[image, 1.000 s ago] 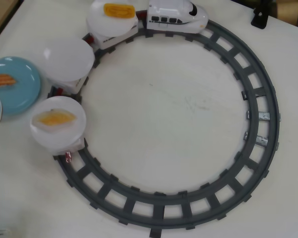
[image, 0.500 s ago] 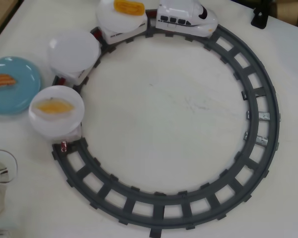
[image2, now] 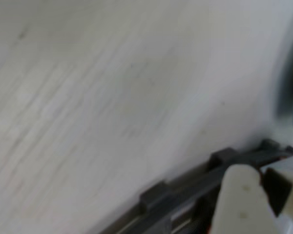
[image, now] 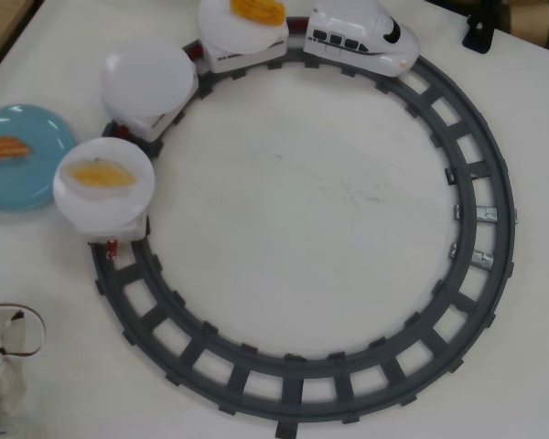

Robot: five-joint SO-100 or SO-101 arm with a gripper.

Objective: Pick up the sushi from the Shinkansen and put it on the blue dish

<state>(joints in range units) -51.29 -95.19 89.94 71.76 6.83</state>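
white table (image: 302, 192); sushi (image: 4, 148) on blue dish (image: 27, 183); shinkansen (image: 363, 38) on track (image: 476, 174).

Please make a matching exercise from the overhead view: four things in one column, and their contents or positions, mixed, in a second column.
Things:
1. blue dish
2. Shinkansen
3. middle white plate
4. last white plate

States:
A. carries nothing
B. holds the striped sushi
C. holds a pale yellow piece
D. at the top of the track, leading the cars

Pairs: 1-B, 2-D, 3-A, 4-C
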